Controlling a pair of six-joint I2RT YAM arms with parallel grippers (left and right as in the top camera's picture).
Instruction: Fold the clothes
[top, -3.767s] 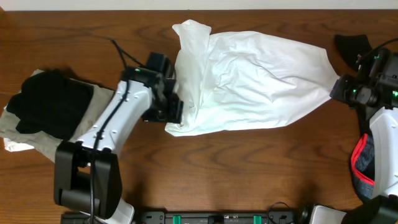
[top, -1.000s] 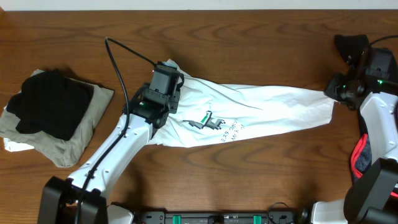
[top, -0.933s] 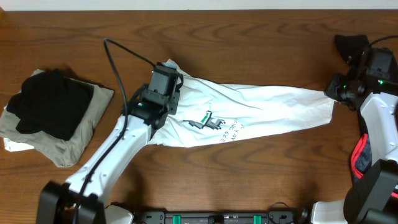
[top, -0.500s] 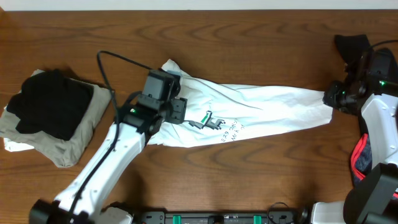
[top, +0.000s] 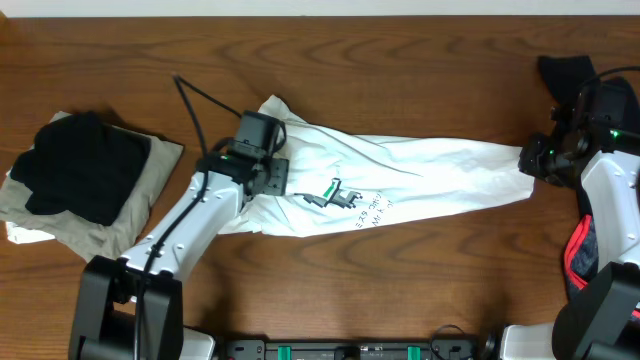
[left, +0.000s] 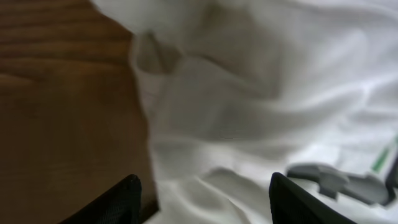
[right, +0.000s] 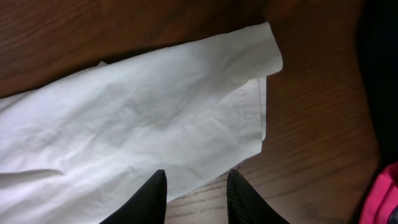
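White T-shirt (top: 430, 175) has left tool (left: 202, 186) poised open over one end, right tool (right: 197, 180) open over the other.

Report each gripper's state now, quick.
Left gripper: open, jaws spread over the white T-shirt, holding nothing.
Right gripper: open, jaws apart at the T-shirt's end, holding nothing.

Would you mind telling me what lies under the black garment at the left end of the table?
The black garment rests on a folded beige cloth, with a white edge peeking out below. Whatever lies beneath that pile's middle is covered.
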